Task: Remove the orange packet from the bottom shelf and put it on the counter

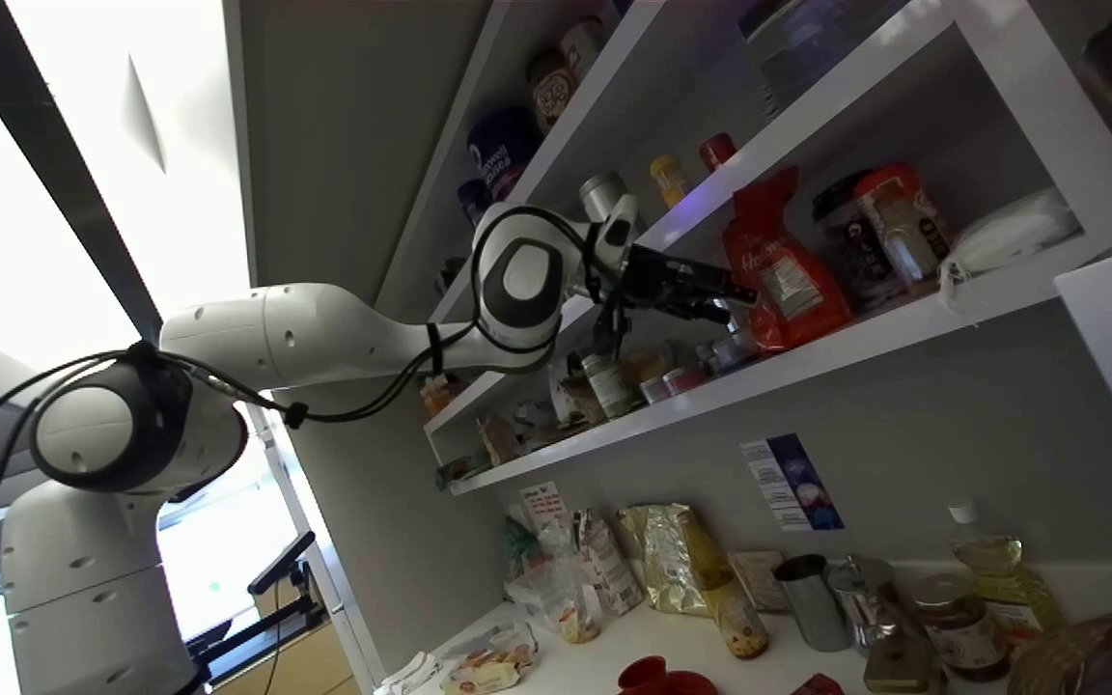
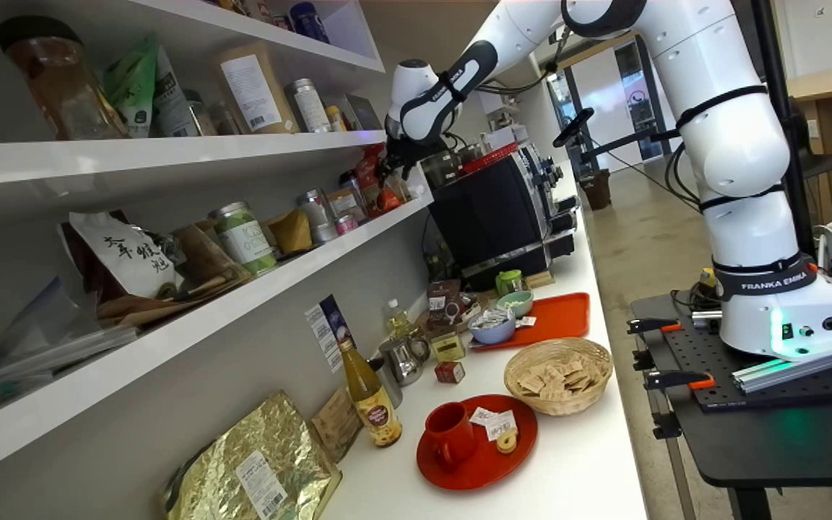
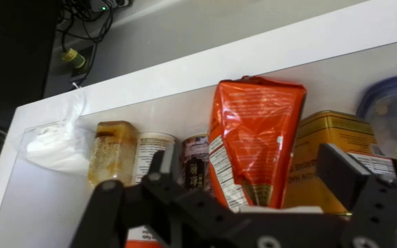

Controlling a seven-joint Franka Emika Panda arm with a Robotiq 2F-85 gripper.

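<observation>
To my eye, this task is only in its first part. The orange packet (image 1: 790, 280) stands on the bottom shelf (image 1: 855, 349); in the wrist view a yellow tin (image 3: 326, 137) is close beside it, and on its other side a dark can (image 3: 195, 162). The gripper (image 3: 253, 164) is at the packet, with its two fingers (image 3: 336, 175) spread wide, and the packet shows in the gap between them. Whether a finger touches it, I cannot tell, but it does not look to me gripped. So the approach is, I judge, nearly complete. The larger part is left: to close on the packet, to take it out over the shelf's front edge, to bring it down, and to put it on the counter (image 2: 575, 462) below.
</observation>
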